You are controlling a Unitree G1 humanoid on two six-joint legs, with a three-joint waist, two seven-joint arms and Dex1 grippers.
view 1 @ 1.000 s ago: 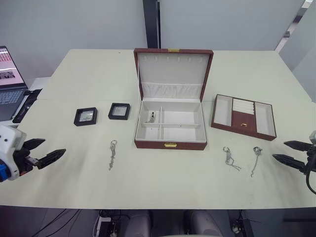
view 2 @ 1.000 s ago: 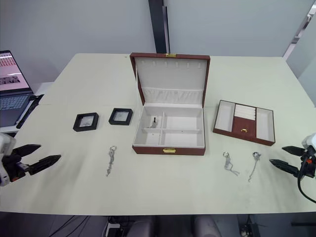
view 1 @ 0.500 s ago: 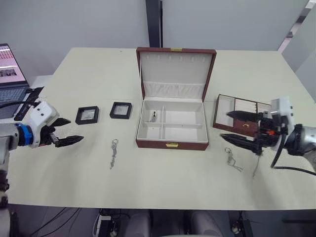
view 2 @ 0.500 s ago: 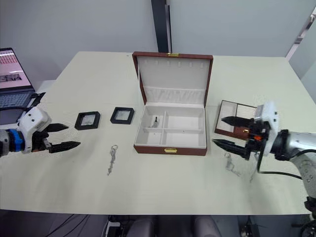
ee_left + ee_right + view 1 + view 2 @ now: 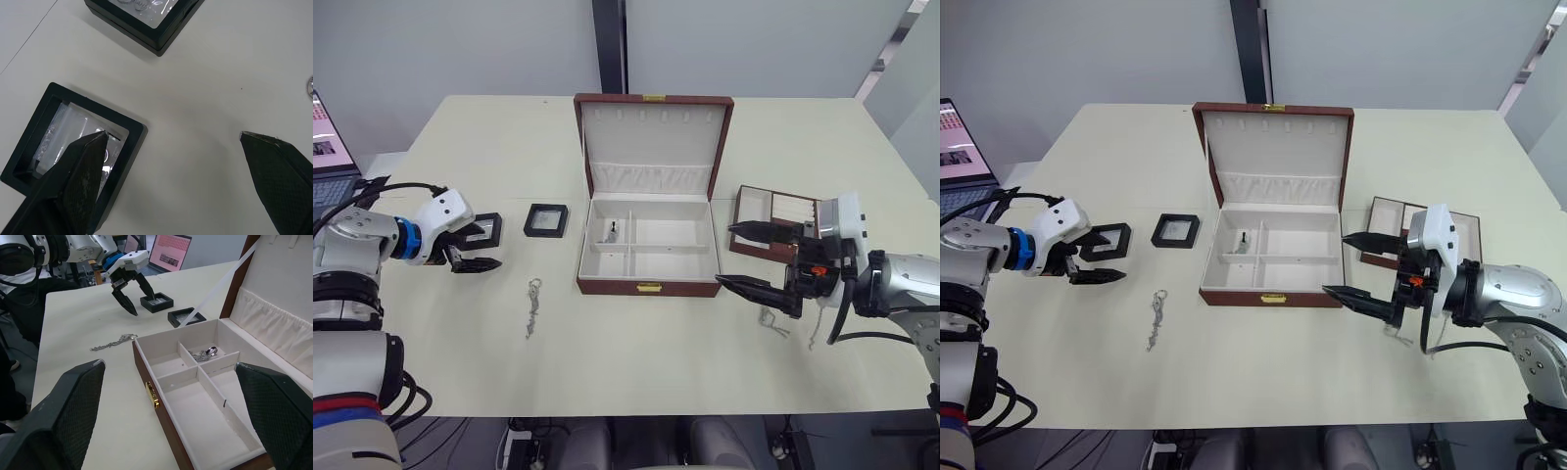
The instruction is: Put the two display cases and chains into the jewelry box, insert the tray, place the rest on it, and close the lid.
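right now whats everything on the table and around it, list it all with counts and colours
jewelry box: 1, dark red with cream lining, table centre, lid open and upright
display cases: 2, black frames with clear centres, left of the box; the farther-left one sits under one of the left gripper's fingers
chains: 4, silver; one on the table front-left of the box, one in a rear-left box compartment, two at front right by the right gripper
tray: 1, dark red with cream compartments, right of the box
laptop: 1, screen lit, far left edge
table: 1, pale cream
left gripper: black fingers open, one over a display case
right gripper: black fingers open, just right of the box
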